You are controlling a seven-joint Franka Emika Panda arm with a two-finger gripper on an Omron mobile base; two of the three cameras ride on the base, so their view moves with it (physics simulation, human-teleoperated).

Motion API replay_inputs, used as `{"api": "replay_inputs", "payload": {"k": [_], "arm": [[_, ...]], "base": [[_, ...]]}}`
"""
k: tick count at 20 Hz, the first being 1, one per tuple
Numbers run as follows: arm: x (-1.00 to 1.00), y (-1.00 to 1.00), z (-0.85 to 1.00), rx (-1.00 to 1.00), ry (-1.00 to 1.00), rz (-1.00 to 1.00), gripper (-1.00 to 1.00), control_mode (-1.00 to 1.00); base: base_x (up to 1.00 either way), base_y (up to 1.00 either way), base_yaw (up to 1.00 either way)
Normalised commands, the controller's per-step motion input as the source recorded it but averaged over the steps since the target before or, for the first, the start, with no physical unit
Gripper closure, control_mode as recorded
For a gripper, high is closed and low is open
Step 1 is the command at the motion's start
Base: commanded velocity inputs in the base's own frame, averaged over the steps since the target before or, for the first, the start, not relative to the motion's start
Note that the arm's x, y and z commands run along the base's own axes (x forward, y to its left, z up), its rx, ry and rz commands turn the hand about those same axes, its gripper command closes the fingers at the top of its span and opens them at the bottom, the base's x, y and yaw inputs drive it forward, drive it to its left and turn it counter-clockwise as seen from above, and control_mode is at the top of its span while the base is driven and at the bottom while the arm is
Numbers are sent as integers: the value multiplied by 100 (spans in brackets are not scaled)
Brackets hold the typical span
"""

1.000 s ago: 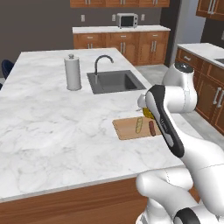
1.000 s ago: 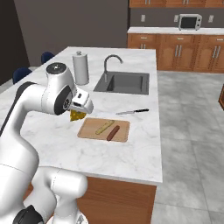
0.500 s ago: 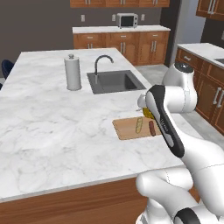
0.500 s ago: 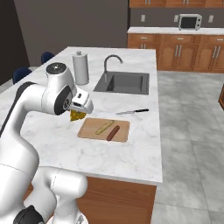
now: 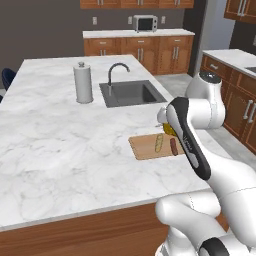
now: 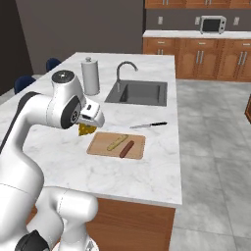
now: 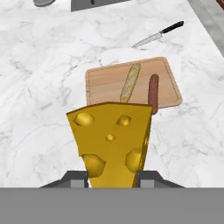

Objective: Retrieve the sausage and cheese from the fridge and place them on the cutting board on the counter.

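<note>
I have the cheese held tight in my end effector. Its two tips squeeze the yellow wedge from both sides, near its bottom. The cheese hangs up in the air over the desk, not touching it.

The cutting board lies ahead of the end effector and below it. The sausage already rests on the board, along the side nearer the knife. A pale bread stick lies on the board too, just beside the sausage. So the sausage part looks done to me, and the cheese is what is left.

To do this step well, I think I should move the cheese forward until it sits over the bare wood, on the far side of the bread stick from the sausage. Then I should go down slowly until the cheese touches the board, and only then let go. If I drop it from high up, it may tip over or bump the sausage and roll it off. The knife lies farther ahead, past the board, so I should stay clear of it.
</note>
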Motion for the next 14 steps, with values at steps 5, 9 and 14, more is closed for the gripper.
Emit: {"api": "replay_inputs", "payload": {"k": [5,9,14], "arm": [[36,5,-11,-6,1,0,100,-100],[60,23,-15,-10,1,-1,100,-100],[68,30,-24,-5,6,-2,100,-100]], "base": [[0,0,0],[0,0,0],[0,0,0]]}}
